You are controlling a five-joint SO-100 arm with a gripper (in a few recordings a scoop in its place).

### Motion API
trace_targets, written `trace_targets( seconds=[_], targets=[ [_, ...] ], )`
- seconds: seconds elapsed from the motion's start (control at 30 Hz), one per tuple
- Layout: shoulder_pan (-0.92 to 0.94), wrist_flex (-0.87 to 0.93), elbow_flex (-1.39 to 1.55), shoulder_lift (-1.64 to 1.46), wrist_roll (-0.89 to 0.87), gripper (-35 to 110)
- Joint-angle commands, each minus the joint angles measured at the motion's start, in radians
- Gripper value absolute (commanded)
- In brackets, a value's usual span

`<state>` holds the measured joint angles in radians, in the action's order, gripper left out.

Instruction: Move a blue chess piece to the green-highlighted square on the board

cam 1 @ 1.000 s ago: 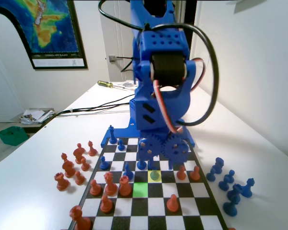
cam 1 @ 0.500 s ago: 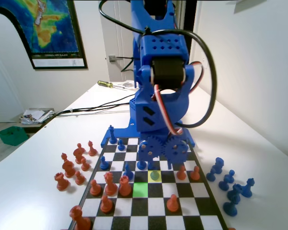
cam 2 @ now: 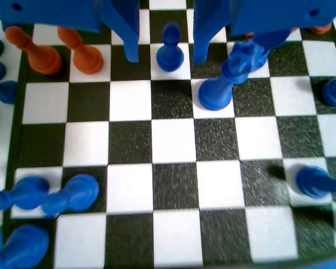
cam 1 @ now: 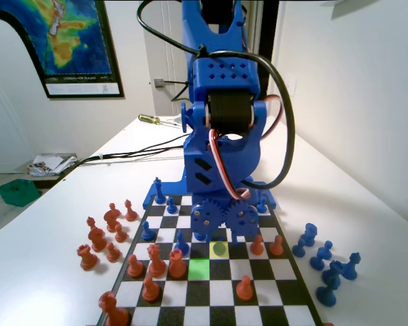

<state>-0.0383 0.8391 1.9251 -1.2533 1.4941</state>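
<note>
**Jaws astride the pawn**

In the wrist view the gripper (cam 2: 167, 53) hangs with its jaws spread, one on each side of the blue pawn (cam 2: 169, 49) – neither jaw touches it. The pawn stands upright on a white square of the board (cam 2: 173, 185). A taller blue piece (cam 2: 224, 84) leans just right of it. In the fixed view the green square (cam 1: 198, 267) lies bare – diagonally touching the yellow one (cam 1: 219, 248).

Blue pawn (cam 2: 170, 49) between gripper (cam 2: 166, 33) jaws: smooth, slightly glossy plastic. Jaws: matt blue plastic. Board (cam 2: 173, 185) below: satiny black/white squares w/ fine brushed grain on the black. Orange pawns (cam 2: 85, 52) left of gripper in wrist view: smooth plastic, soft sheen.
</note>
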Motion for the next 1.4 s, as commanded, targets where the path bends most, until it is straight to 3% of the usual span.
trace_targets(
  seconds=[0.0,1.37],
  targets=[
    [-0.003,0.003,-0.005,-0.026,0.02,12],
    [0.002,-0.005,-0.067,0.006,0.014,8]
  ],
)
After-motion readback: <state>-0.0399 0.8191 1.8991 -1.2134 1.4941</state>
